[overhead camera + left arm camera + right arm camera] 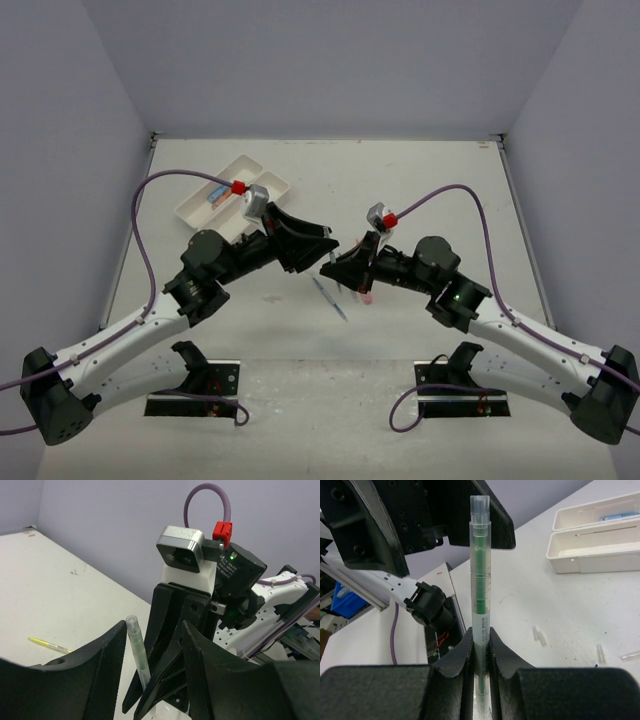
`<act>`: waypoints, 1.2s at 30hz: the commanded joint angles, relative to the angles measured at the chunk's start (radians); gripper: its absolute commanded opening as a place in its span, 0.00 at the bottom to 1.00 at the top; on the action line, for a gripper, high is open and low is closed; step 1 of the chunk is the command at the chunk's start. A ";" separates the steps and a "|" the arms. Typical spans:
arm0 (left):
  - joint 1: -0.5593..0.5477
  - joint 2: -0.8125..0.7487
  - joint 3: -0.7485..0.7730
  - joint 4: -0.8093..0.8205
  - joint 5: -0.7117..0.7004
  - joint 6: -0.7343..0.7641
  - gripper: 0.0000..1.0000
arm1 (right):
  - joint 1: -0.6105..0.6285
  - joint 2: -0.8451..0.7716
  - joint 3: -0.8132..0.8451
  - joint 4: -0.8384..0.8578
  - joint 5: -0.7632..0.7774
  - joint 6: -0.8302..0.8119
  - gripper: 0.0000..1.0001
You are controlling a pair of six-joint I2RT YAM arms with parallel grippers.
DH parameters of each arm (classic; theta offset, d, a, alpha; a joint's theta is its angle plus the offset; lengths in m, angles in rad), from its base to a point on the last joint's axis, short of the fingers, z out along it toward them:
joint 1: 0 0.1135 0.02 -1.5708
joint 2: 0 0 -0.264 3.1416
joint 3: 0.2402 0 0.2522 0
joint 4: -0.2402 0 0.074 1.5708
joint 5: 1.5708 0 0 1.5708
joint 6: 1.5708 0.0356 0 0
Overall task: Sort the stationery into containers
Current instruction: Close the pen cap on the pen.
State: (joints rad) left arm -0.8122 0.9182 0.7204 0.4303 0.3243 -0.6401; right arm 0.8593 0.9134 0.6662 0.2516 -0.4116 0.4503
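**Green pen passing between two grippers at mid-table**

At the far left of the overhead view, the two white trays are lying side by side, angled toward the back wall; the farther tray is holding a blue item, too small to make out. The right wrist view is showing the same pair of trays at its upper right, with something blue in the farther one.

Moving inward, the left gripper is hanging above the middle of the table, its fingers standing apart on either side of the clear green pen without visibly pressing it. A thin yellow pen is lying on the table beyond it in the left wrist view.

Below the meeting point, a thin blue pen is lying loose on the table.

To the right, the right gripper is pinching the green pen narrowly between its fingers, holding it upright so its clear cap is reaching up between the left gripper's fingers. A pink item is sitting on the table under the right gripper. Small clear caps are lying scattered on the table in the right wrist view.
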 commanded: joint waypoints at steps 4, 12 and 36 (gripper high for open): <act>-0.001 -0.012 0.047 -0.039 -0.045 0.058 0.43 | 0.007 -0.020 0.057 -0.019 -0.035 -0.039 0.00; -0.001 -0.005 0.053 -0.024 -0.029 0.049 0.05 | 0.007 -0.028 0.068 -0.032 -0.039 -0.045 0.00; -0.068 -0.032 -0.294 0.200 0.076 -0.199 0.00 | -0.132 0.168 0.534 -0.152 0.003 -0.096 0.00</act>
State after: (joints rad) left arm -0.7930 0.8781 0.5256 0.7446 0.1807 -0.7925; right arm 0.8028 1.0671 1.0015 -0.1423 -0.5242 0.3594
